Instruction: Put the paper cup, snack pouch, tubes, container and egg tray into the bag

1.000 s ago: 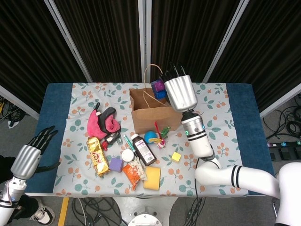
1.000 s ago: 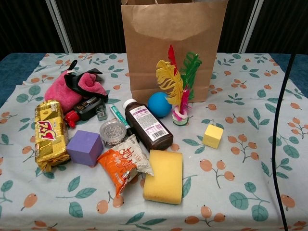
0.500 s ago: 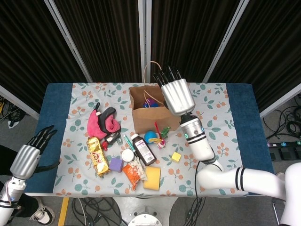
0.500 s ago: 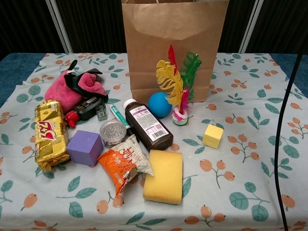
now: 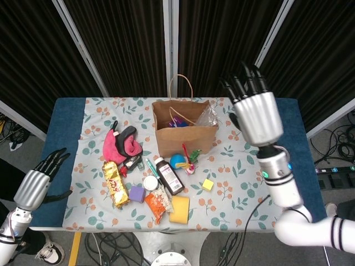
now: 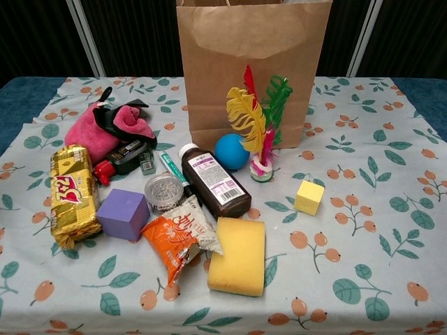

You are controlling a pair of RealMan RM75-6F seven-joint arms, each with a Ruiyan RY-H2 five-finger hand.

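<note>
bag (image 6: 251,70) top cut off (chest view) | contents mostly hidden

Chest view. Brown paper bag (image 6: 251,66) stands upright toward the far edge of the worktop (image 6: 363,230), its top cut off by the frame. Feathered shuttlecock (image 6: 257,125) stands in front of it, blue ball (image 6: 231,151) just beside. Dark bottle (image 6: 215,181) lies on its side, cap pointing toward the bag. Round container (image 6: 163,191) and a green tube (image 6: 170,167) sit next to the bottle. Orange snack pouch (image 6: 180,237) touches the yellow sponge (image 6: 237,255). Purple cube (image 6: 123,214) sits beside a gold packet (image 6: 71,195). Pink cloth (image 6: 112,130) toward the left edge. Small yellow cube (image 6: 309,197) apart, on the right.
</note>
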